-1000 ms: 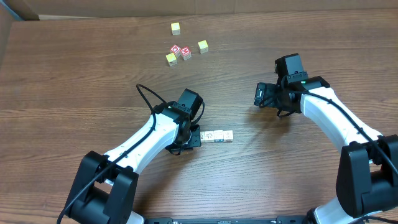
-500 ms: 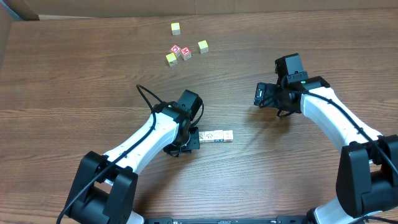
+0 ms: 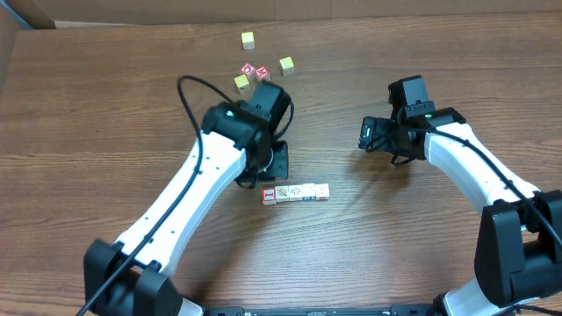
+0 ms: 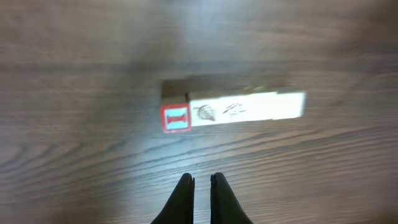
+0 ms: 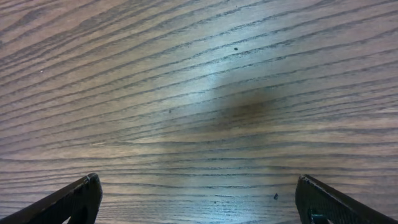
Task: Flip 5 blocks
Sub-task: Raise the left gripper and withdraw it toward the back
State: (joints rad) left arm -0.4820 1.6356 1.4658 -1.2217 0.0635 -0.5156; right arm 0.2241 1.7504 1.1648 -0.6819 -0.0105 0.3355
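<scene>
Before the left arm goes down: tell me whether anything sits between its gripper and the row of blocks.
Nothing visible does. In the left wrist view only bare table lies between the shut left gripper and the row of blocks. The other loose cubes lie well away.

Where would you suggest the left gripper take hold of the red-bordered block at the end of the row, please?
Grip the red-bordered block on the two side faces that run along the row, coming straight down from above. One end face appears to touch the neighbouring pale block, so no finger fits there. The left gripper is shut and must open first.
</scene>
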